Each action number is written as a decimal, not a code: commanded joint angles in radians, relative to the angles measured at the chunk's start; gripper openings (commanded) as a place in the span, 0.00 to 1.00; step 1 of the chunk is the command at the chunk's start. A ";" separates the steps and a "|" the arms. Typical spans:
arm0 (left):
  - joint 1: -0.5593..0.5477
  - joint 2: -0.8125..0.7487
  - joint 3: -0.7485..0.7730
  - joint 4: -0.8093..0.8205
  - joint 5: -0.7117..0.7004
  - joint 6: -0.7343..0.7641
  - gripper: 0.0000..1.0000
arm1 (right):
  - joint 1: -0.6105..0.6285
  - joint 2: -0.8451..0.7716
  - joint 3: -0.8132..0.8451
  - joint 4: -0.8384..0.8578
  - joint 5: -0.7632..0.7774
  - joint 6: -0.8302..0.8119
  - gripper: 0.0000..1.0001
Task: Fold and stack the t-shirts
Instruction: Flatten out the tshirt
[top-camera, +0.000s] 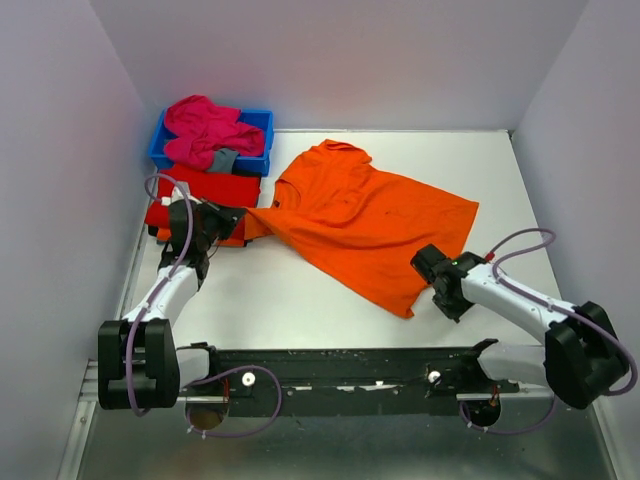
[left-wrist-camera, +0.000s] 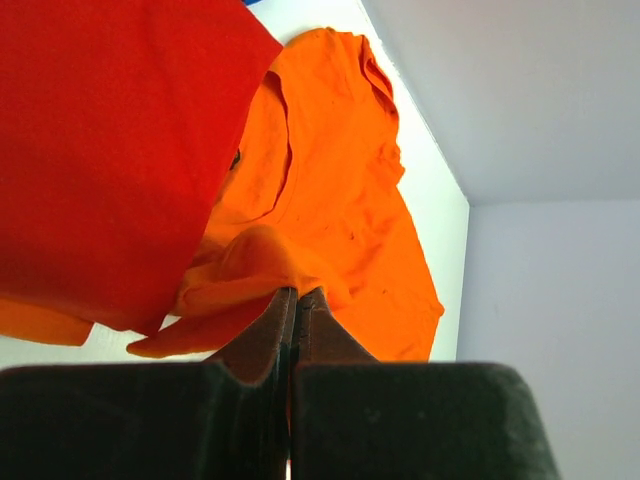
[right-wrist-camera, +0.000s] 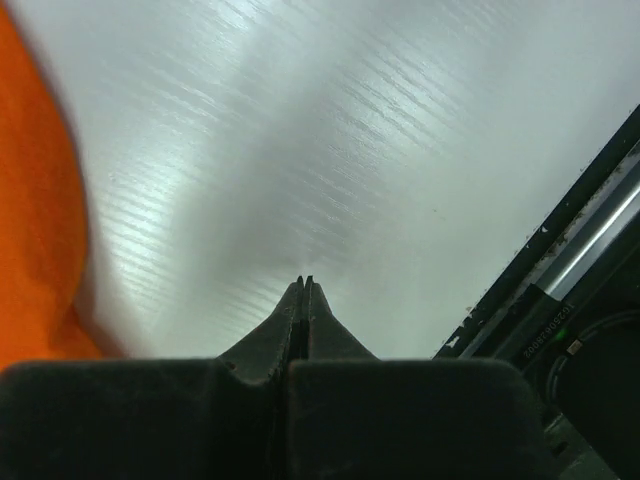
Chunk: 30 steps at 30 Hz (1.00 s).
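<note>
Five — two orange t-shirts (top-camera: 370, 215), red t-shirt (top-camera: 215, 188), pink t-shirt (top-camera: 205, 125), grey t-shirt.

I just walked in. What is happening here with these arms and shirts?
The left gripper is shut on an edge of the bright orange cloth t-shirt, which lies mostly spread on the white table. The right gripper is shut beside its near hem, holding nothing. A folded red cloth t-shirt lies at far left; a magenta-pink one fills the blue plastic bin.

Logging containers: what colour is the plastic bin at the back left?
Blue plastic bin, top external view.
</note>
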 joint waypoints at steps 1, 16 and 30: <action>0.002 0.000 -0.021 0.025 -0.008 0.005 0.00 | -0.009 -0.088 0.020 -0.019 0.079 -0.091 0.01; -0.010 -0.032 -0.016 -0.003 0.001 0.018 0.00 | -0.004 -0.121 -0.034 0.395 -0.288 -0.474 0.34; -0.012 -0.046 -0.013 -0.017 -0.008 0.024 0.00 | 0.020 -0.209 -0.063 0.236 -0.199 -0.382 0.36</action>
